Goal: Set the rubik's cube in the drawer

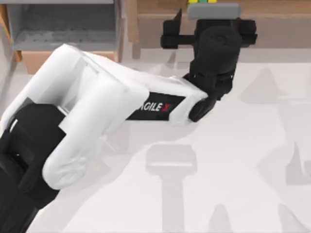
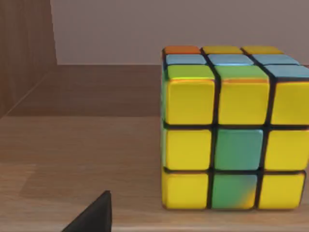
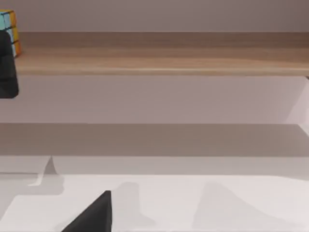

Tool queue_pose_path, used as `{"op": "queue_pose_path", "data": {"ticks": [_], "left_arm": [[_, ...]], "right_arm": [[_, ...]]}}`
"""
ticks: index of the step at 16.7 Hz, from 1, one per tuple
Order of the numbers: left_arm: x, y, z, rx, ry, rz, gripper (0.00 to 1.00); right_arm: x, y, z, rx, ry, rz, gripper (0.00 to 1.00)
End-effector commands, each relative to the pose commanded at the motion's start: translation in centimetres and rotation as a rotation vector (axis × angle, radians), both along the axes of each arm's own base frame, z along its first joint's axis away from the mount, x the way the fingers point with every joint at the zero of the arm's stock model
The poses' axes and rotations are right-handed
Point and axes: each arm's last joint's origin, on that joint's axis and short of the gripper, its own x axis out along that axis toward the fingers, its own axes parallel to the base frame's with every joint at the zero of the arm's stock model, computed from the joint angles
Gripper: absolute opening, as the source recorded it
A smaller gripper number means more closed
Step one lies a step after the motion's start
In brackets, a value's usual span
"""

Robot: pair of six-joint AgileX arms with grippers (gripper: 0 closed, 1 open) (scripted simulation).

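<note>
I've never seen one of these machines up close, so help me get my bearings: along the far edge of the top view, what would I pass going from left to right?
The drawer, with its grey inside, then the left gripper, then the rubik's cube on the brown wooden shelf.

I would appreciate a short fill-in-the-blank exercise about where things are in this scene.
1. The rubik's cube rests on the brown wooden ____.
2. The centre tile of the cube's mostly yellow face is ____.
3. The left gripper reaches toward the shelf at the table's ____ edge.
4. The drawer stands ____, grey inside showing.

Missing words: shelf; green; far; open
</note>
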Motion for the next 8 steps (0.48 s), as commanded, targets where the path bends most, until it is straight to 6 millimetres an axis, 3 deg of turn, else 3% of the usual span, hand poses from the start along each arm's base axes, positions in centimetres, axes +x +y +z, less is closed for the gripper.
{"op": "queue_pose_path", "data": {"ticks": [3, 8], "left_arm": [[1.2, -0.5, 0.5, -0.002, -0.006, -0.002, 1.0], [4.9, -0.1, 1.0, -0.004, -0.01, 0.003, 1.0]], "right_arm": [[0.0, 0.0, 0.0, 0.0, 0.0, 0.0, 1.0], [0.0, 0.0, 0.0, 0.0, 0.0, 0.0, 1.0]]}}
